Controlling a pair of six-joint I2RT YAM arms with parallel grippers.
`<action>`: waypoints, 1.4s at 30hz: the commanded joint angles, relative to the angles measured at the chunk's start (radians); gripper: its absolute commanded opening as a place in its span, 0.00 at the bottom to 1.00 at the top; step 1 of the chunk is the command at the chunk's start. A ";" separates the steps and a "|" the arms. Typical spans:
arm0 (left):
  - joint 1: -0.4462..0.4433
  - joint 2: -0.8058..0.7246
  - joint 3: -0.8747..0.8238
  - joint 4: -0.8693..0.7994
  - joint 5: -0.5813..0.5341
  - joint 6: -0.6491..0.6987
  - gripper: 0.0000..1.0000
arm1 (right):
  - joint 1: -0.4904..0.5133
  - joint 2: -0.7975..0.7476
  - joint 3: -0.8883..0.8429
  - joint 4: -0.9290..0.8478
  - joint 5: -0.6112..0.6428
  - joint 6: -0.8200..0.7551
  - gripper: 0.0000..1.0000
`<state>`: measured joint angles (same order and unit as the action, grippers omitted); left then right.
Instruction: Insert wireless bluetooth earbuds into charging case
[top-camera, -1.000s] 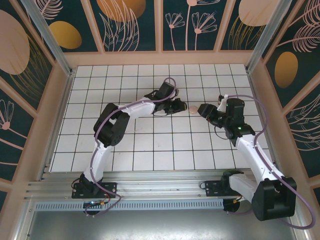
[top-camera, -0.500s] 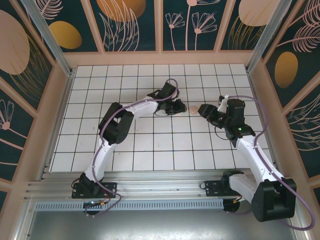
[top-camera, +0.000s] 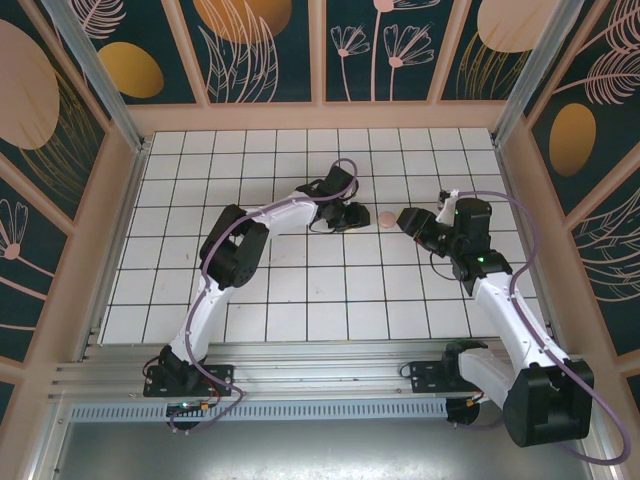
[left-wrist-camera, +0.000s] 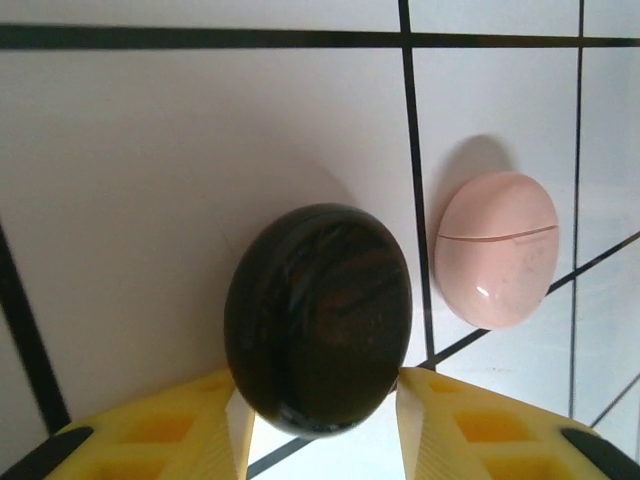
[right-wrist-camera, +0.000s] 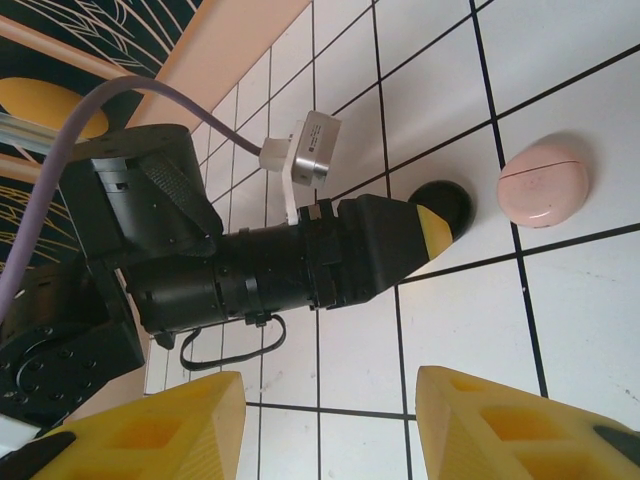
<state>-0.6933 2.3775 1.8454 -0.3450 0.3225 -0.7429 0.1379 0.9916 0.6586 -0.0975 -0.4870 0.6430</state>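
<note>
A closed black egg-shaped charging case (left-wrist-camera: 318, 318) lies on the white tiles. My left gripper (left-wrist-camera: 325, 420) is open, its yellow fingers (left-wrist-camera: 190, 425) standing on either side of the case's near end. A closed pale pink case (left-wrist-camera: 497, 248) lies just to its right, apart from it. From above, the left gripper (top-camera: 350, 215) sits at mid-table, the pink case (top-camera: 385, 217) between it and my right gripper (top-camera: 408, 220). The right gripper (right-wrist-camera: 330, 420) is open and empty, facing the left arm's head and the pink case (right-wrist-camera: 543, 183). The earbuds are hidden.
The left arm's black wrist and camera (right-wrist-camera: 260, 270) fill the space left of the two cases, with a purple cable (right-wrist-camera: 80, 150) looping above. Pink walls (top-camera: 320, 115) fence the tiled table (top-camera: 300, 300); bare tiles lie toward the near edge.
My left gripper's jaws have parted from shut and now flank the black case. The right arm has barely moved.
</note>
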 joint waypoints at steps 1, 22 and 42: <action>-0.001 -0.076 0.037 -0.111 -0.110 0.085 0.47 | -0.011 -0.013 0.029 -0.004 0.025 -0.011 0.49; 0.196 -1.233 -1.165 0.666 -1.042 0.573 0.99 | -0.264 0.099 -0.162 0.440 0.294 -0.410 0.99; 0.581 -0.804 -1.745 1.975 -0.719 0.712 0.99 | -0.227 0.482 -0.483 1.394 0.320 -0.624 0.99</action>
<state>-0.1314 1.5112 0.0990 1.3655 -0.4599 -0.0475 -0.1188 1.3968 0.2150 1.0435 -0.2008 0.0559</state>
